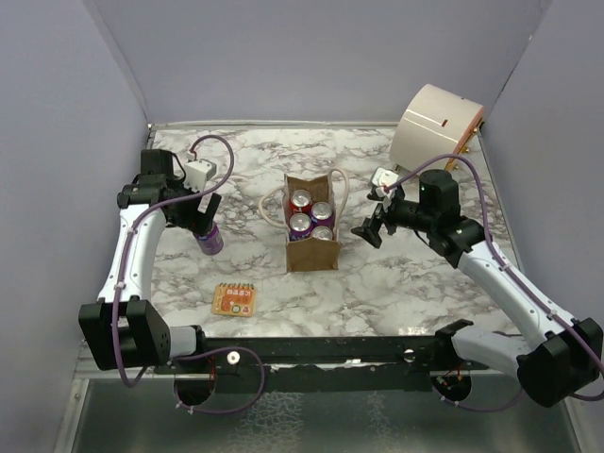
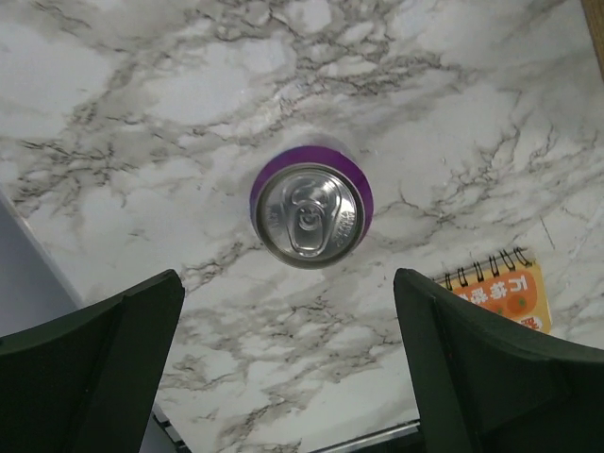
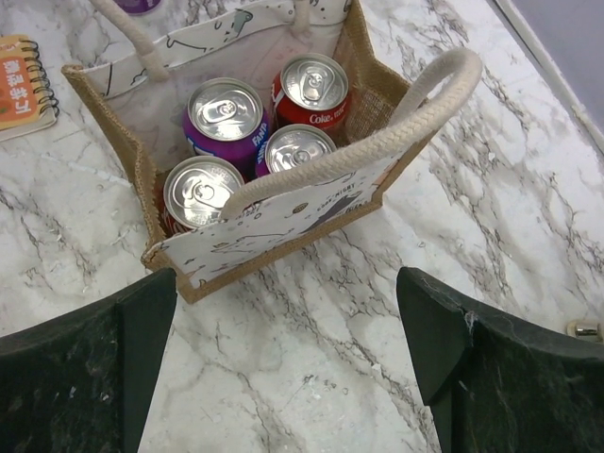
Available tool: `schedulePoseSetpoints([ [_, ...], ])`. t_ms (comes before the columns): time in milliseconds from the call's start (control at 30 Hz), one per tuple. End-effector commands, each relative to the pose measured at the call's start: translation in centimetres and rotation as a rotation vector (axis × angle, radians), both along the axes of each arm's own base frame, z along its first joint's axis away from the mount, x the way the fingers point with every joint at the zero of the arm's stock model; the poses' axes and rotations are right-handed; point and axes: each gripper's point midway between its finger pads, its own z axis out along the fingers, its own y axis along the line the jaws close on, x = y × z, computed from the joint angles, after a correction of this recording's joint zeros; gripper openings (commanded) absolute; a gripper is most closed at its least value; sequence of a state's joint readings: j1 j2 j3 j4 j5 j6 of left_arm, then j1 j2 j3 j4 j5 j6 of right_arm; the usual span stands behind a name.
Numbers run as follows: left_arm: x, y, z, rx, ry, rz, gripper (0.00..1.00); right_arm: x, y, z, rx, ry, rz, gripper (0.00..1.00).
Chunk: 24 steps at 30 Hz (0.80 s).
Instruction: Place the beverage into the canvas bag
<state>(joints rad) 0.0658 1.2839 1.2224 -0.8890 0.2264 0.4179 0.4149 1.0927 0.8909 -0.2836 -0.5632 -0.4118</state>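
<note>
Purple can (image 2: 310, 213) stands upright on the table (image 2: 142, 113), well left of the canvas bag (image 1: 313, 255). My left gripper (image 2: 288, 283) hangs spread wide above it, and my right gripper (image 3: 288, 278) is spread beside the bag. Four cans (image 3: 226, 109) fill the bag, so I fear a fifth jams or tips it.

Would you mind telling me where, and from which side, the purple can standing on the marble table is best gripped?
Take the purple can by its round side wall, a little below the rim, coming straight down from above. It stands upright, lid up, touching nothing else, and the open left hand hangs over it.
</note>
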Motion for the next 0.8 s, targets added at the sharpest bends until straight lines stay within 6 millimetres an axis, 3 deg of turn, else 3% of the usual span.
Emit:
schedulePoseSetpoints([
  [0, -2.0, -0.9, -2.7, -0.042, 0.112, -0.093, 0.97, 0.5, -0.2, -0.4, -0.003, -0.005, -0.024, 1.00],
  [367, -0.5, -1.9, -7.2, -0.119, 0.204, -0.109, 0.95, 0.4, -0.1, -0.7, -0.003, 0.003, -0.010, 1.00],
  [567, 0.1, -1.9, -8.7, -0.129, 0.191, -0.077, 0.82, 0.5, -0.1, -1.2, -0.010, 0.014, -0.013, 1.00],
  [767, 0.7, -2.3, -8.8, -0.151, 0.167, -0.071, 0.67, 0.7, -0.1, -1.7, -0.019, 0.024, -0.013, 1.00],
])
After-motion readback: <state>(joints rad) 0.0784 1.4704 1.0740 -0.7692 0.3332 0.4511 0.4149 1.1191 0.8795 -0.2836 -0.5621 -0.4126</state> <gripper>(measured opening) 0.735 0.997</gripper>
